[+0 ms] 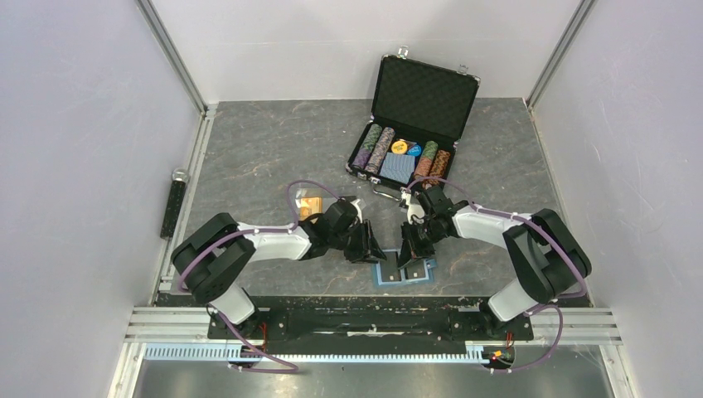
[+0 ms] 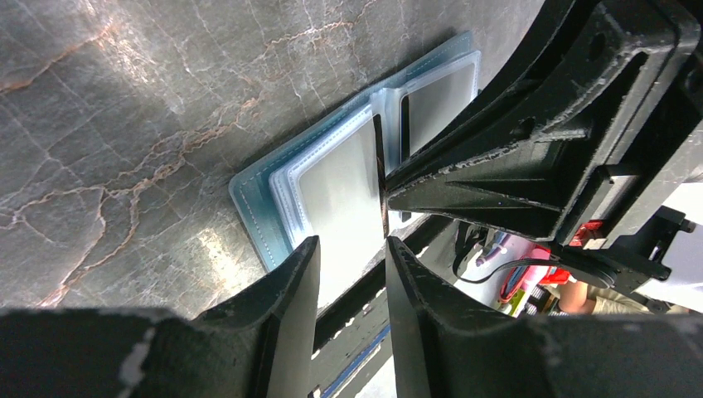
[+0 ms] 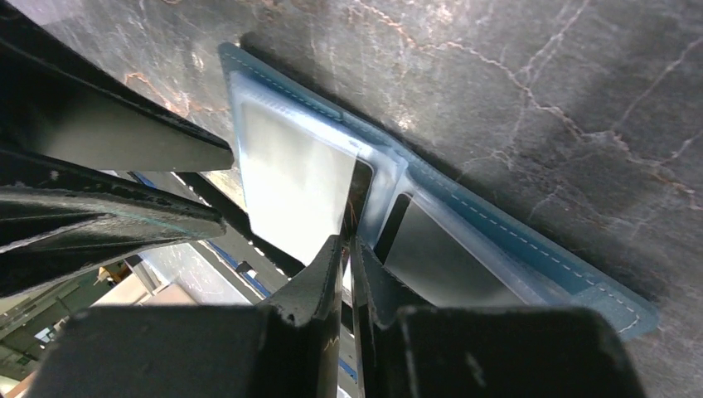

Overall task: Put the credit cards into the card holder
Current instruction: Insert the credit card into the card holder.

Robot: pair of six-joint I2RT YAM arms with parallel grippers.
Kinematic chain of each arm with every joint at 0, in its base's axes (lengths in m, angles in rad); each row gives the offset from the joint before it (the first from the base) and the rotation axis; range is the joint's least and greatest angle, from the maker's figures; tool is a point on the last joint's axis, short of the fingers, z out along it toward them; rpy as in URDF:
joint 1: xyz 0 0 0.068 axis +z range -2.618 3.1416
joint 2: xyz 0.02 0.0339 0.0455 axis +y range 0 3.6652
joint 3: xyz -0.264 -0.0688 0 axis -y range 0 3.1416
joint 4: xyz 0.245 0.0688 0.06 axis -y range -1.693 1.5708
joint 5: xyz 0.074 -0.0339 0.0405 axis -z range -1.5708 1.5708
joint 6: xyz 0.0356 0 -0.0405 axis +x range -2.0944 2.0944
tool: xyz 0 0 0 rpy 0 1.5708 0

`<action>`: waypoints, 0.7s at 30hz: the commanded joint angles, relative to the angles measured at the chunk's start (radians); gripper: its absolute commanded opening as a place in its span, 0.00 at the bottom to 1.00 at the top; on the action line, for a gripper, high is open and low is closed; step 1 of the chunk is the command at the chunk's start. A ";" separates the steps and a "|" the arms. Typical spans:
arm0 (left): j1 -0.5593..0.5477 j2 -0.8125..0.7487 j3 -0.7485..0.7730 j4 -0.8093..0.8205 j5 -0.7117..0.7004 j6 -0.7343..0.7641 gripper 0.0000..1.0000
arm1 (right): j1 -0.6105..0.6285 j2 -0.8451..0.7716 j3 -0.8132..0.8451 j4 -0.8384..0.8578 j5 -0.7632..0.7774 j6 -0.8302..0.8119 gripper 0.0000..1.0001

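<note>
The card holder [image 1: 404, 273] lies open on the table near the front edge, teal outside with pale clear pockets [image 2: 332, 186] that glare white. My right gripper [image 3: 347, 240] is shut with its tips down at the dark strip beside the holder's [image 3: 530, 249] middle fold. My left gripper [image 2: 352, 242] hangs open over the near end of the left pocket, nothing between its fingers. From above, both grippers [image 1: 370, 247] [image 1: 412, 249] crowd the holder. An orange-gold card [image 1: 311, 204] lies flat behind my left arm.
A big black case [image 1: 423, 104] stands open at the back right, with rows of striped chips [image 1: 381, 146] and a blue deck inside. A black cylinder [image 1: 174, 204] lies by the left wall. The metal rail [image 1: 373, 319] runs just in front of the holder.
</note>
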 commanded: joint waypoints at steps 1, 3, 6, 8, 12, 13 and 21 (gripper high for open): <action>0.006 0.014 0.044 -0.012 0.003 -0.007 0.40 | 0.005 0.031 0.008 -0.030 0.036 -0.028 0.09; 0.006 0.018 0.049 -0.022 0.004 -0.001 0.39 | 0.003 0.041 0.006 -0.036 0.042 -0.030 0.09; 0.004 0.024 0.068 -0.061 -0.006 0.021 0.37 | 0.004 0.046 0.007 -0.042 0.052 -0.030 0.06; 0.003 0.028 0.073 -0.062 -0.005 0.029 0.37 | 0.004 0.044 0.008 -0.045 0.053 -0.029 0.06; 0.001 0.049 0.087 -0.067 0.004 0.030 0.37 | 0.005 0.046 0.010 -0.046 0.056 -0.029 0.06; 0.000 0.055 0.090 -0.064 0.007 0.034 0.37 | 0.004 0.048 0.010 -0.046 0.054 -0.029 0.05; -0.018 0.107 0.141 -0.066 0.033 0.046 0.41 | 0.004 0.044 0.010 -0.042 0.045 -0.033 0.04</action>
